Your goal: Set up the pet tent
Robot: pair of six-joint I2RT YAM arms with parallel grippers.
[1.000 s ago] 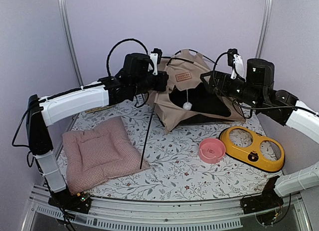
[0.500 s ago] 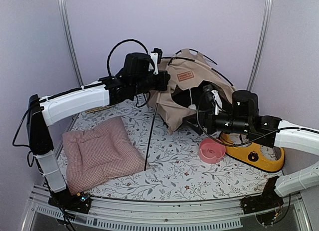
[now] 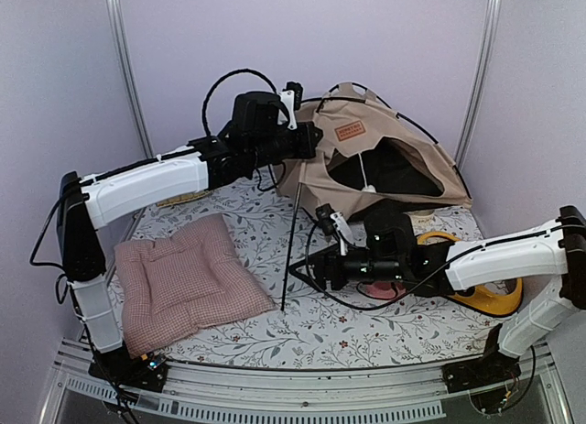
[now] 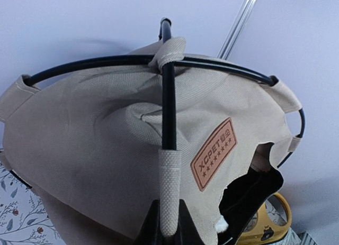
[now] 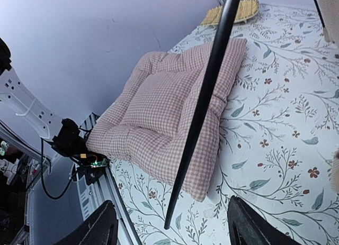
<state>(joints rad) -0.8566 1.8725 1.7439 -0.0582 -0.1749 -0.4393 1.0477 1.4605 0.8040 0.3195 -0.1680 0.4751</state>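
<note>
The pet tent [image 3: 403, 154] is a beige fabric dome with black poles, a brown label patch [image 3: 349, 130] and a white pom-pom [image 3: 370, 188] hanging in its dark doorway. It stands at the back of the table. My left gripper [image 3: 307, 142] is shut on a black tent pole [image 4: 168, 97] near the tent's top, and the fabric [image 4: 95, 150] fills the left wrist view. One loose pole [image 3: 287, 250] slants down from the tent to the mat. My right gripper [image 3: 302, 266] is open just right of it. In the right wrist view the pole's lower end [image 5: 180, 192] lies between the spread jaws of the right gripper [image 5: 172, 229].
A pink checked cushion [image 3: 188, 282] lies at the front left, just left of the pole's tip. A pink bowl [image 3: 389, 293] and a yellow double feeder [image 3: 481, 296] sit under my right arm. A woven yellow mat [image 5: 228, 11] lies by the left wall. A floral cloth [image 3: 320, 328] covers the table.
My right arm has swung from the tent at the back right down to the front centre, beside the hanging pole, its jaws narrowing. The tent has spread into a fuller dome.
</note>
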